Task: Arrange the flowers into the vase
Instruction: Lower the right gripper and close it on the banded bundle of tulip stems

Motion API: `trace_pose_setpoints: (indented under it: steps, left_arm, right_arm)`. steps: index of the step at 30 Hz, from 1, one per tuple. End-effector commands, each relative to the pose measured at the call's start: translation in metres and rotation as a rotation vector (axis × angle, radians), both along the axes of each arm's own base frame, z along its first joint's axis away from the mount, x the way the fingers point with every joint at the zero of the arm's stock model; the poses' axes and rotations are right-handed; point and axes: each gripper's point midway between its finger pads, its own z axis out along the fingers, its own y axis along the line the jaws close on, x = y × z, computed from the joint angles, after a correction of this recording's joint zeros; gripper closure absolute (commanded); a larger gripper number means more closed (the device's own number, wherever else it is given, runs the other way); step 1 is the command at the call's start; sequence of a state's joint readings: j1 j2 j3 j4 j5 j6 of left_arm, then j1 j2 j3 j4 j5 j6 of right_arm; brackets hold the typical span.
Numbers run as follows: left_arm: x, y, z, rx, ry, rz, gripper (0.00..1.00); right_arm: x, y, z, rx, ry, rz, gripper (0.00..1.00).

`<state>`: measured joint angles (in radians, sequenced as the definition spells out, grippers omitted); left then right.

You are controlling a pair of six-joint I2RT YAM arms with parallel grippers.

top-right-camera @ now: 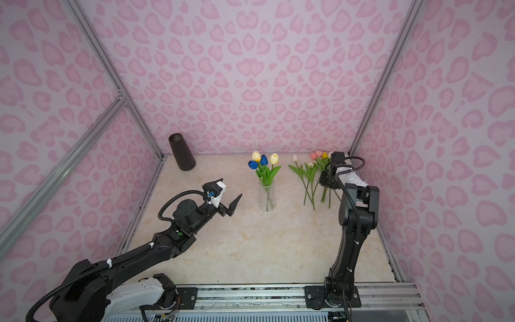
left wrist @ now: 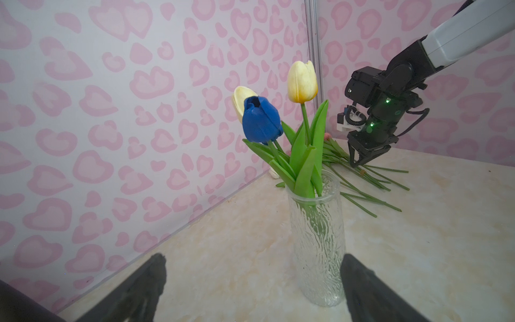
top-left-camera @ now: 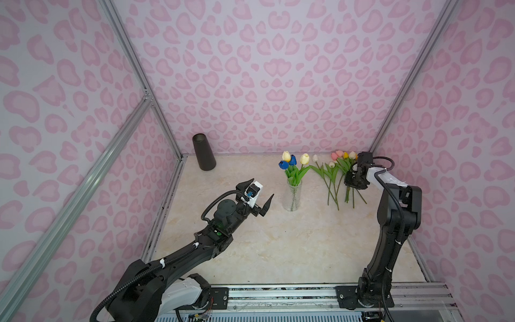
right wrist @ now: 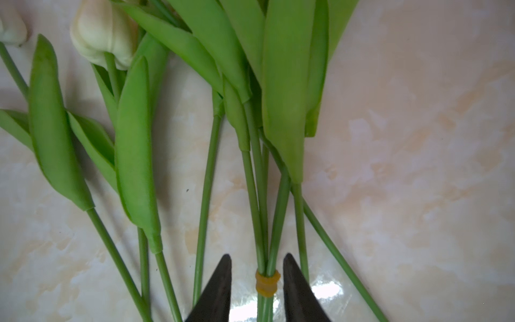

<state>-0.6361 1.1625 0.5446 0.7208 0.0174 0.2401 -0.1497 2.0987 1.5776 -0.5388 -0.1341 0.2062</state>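
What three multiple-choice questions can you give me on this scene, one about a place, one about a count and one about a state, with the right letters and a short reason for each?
1. Where on the table does the dark cone-shaped vase stand?
A. at the far left corner
B. in the middle
C. at the near right corner

2. How many blue tulip heads are in the glass vase?
A. one
B. two
C. three

3. In what state is the left gripper?
A. shut on a stem
B. shut on the glass vase
C. wide open and empty

Right letters:
1 A: both top views show it by the far left corner.
2 B: both top views show two blue heads beside two pale yellow heads.
3 C: in both top views its jaws stand wide apart, short of the glass vase, holding nothing.
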Motion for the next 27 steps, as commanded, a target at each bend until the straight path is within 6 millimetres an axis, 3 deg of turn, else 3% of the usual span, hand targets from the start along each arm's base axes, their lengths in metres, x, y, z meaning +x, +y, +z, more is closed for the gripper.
trace_pose_setpoints:
  steps: [1,9,19,21,24,27]
  left_arm:
    - [0.001,0.003,0.008,-0.006,-0.031,0.017,0.02]
    - [0.000,0.008,0.011,0.005,-0.051,0.038,0.02]
    - [-0.002,0.009,0.010,0.004,-0.045,0.033,0.02]
    - [-0.002,0.009,0.010,0.006,-0.045,0.035,0.02]
    - [-0.002,0.009,0.011,0.004,-0.048,0.035,0.02]
    - [-0.003,0.010,0.011,0.005,-0.048,0.036,0.02]
  right_arm:
    - [-0.006,-0.001,-0.012,-0.004,0.042,-0.004,0.68]
    - [-0.007,-0.003,-0.026,-0.017,0.063,-0.013,0.70]
    - [0.002,-0.007,-0.038,-0.038,0.080,-0.037,0.65]
    - [0.003,-0.009,-0.038,-0.056,0.082,-0.045,0.66]
    - [0.004,-0.010,-0.039,-0.067,0.085,-0.048,0.79]
    - [0.003,-0.012,-0.038,-0.075,0.082,-0.055,0.82]
